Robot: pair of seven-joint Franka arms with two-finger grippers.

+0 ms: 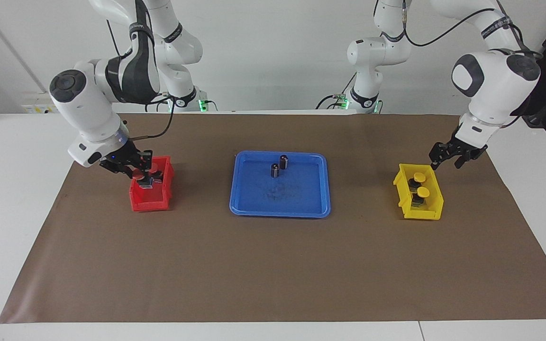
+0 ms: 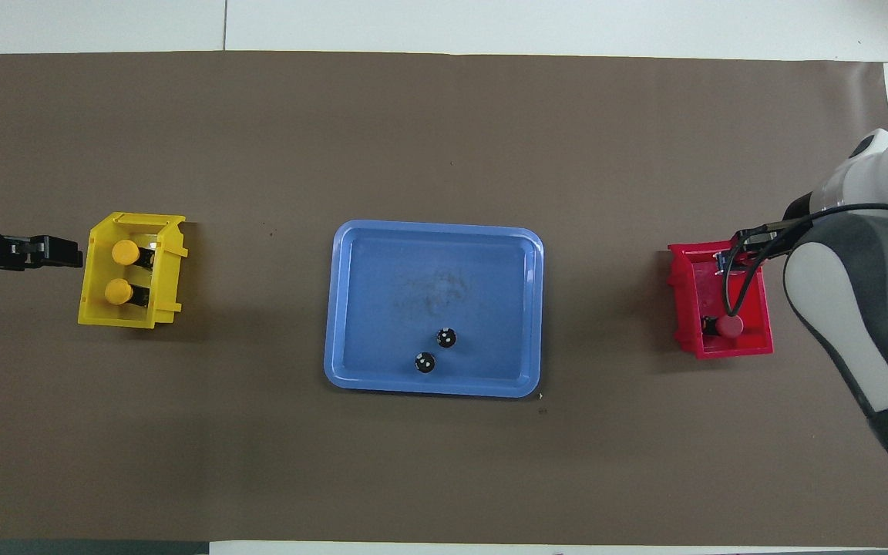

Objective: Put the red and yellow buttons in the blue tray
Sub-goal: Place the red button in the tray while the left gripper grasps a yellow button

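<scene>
1. Brown matting (image 1: pixel 273 270) covers the white worktop (image 1: pixel 14 213) in the facing view. The blue tray (image 1: pixel 280 214) lies mid-mat, its long axis running from one arm's end to the other. Two dark cylinders (image 1: pixel 279 166) stand upright in the part of it nearer the robots.
2. The right hand (image 1: pixel 142 176) hangs over the red bin (image 1: pixel 150 204), clenched on a red button (image 1: pixel 147 183). The fingers hide most of that button, so I cannot tell which way it points.
3. The left hand (image 1: pixel 454 158) hangs just beside the yellow bin (image 1: pixel 422 215) on the side toward the left arm's end; it is open and empty.
4. Two yellow buttons (image 1: pixel 420 184) sit caps-up in the yellow bin, in a row running toward the robots.
5. Wide bare mat separates the tray from each bin in the overhead view, and the stretch farther from the robots is open (plenty of room).
6. One other red button (image 2: pixel 729 327) sits in the red bin's nearer end, cap up.
7. The right arm (image 2: pixel 860 308) is cut by the frame edge, and its cable (image 2: pixel 729 285) crosses the bin. Of the left arm, only the wrist and hand show.
</scene>
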